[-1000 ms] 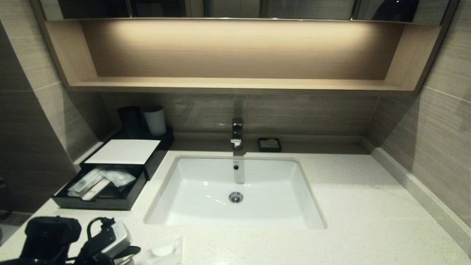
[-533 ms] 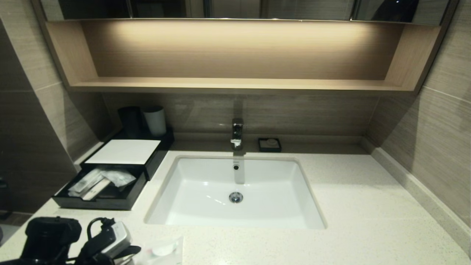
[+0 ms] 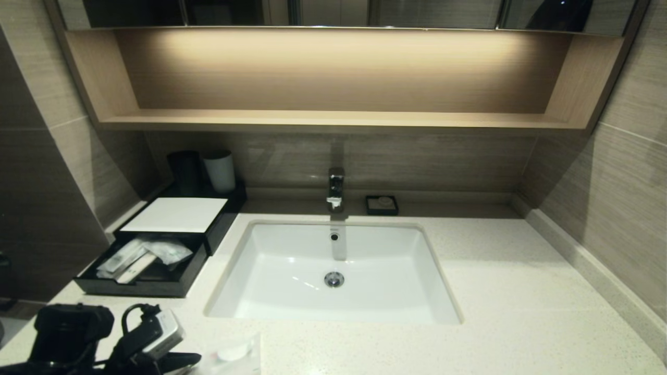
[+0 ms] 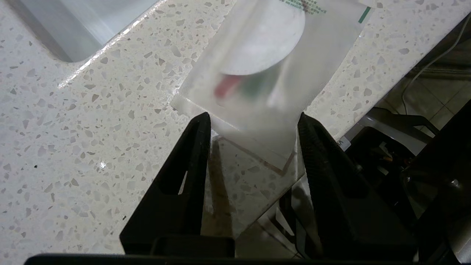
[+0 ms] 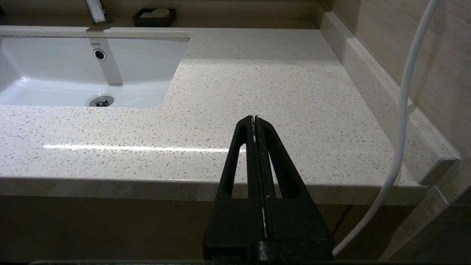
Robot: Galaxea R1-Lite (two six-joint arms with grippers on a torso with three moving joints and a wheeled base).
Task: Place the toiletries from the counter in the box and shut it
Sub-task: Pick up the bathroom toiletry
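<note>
Box (image 3: 172, 229) far left on surface (image 3: 521, 291), drawer pulled out, two packets (image 3: 143, 255) inside; left end effector (image 4: 254, 121) open, fingers straddling edge of disc packet (image 4: 265, 62) at surface front edge; right end effector (image 5: 254, 119) closed, empty, front right

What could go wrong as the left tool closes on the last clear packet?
1. The clear squarish plastic packet with a white disc lies flat near the speckled stone counter edge; the open left tool might nudge it off.
2. The thin wrap may slip between the fingers.
3. The low black box's open drawer already holds packets, so closing could snag.
</note>
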